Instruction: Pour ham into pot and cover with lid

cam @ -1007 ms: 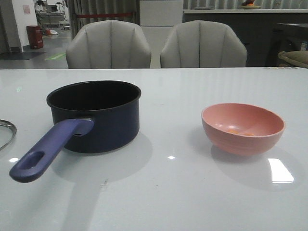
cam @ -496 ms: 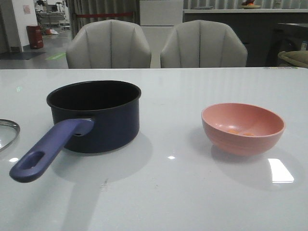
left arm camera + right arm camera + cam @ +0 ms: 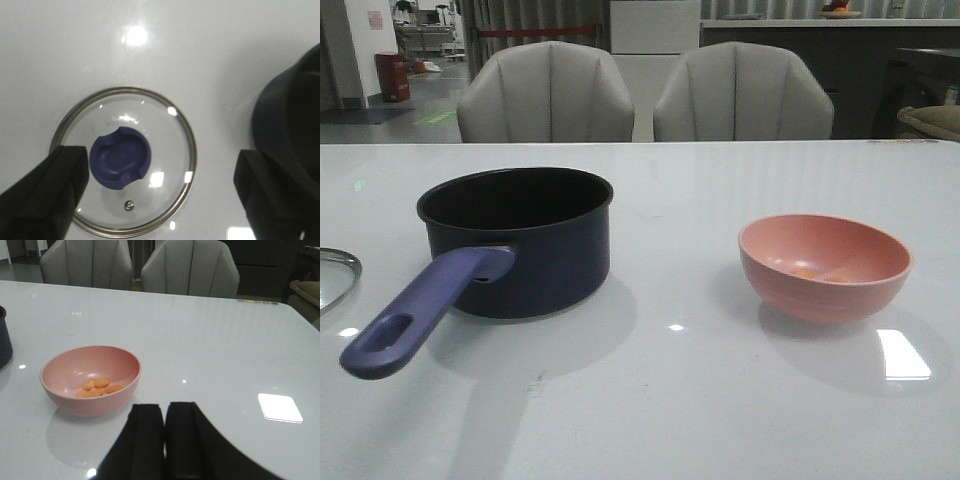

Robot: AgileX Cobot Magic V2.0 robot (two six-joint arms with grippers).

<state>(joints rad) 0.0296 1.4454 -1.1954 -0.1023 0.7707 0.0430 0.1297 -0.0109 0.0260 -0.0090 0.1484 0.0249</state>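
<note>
The dark navy pot (image 3: 520,240) stands left of centre on the white table, its purple-blue handle (image 3: 420,310) pointing toward me. To the right sits a pink bowl (image 3: 825,265) holding the ham (image 3: 820,273), a few orange chunks (image 3: 98,387). Only the rim of the glass lid (image 3: 335,275) shows at the far left edge. In the left wrist view the lid (image 3: 160,145) lies flat, blue knob (image 3: 120,157) up. My left gripper (image 3: 162,172) hangs open above it, the knob close to one finger. My right gripper (image 3: 164,407) is shut and empty, beside the bowl (image 3: 90,377).
Two grey chairs (image 3: 645,95) stand behind the table's far edge. The pot's wall (image 3: 290,130) is close to one left finger. A corner of the pot (image 3: 4,340) shows left of the bowl in the right wrist view. Neither arm appears in the front view.
The lid's rim at the left edge of the front view shows slightly further right than a second ago. Pot and bowl have not moved.
</note>
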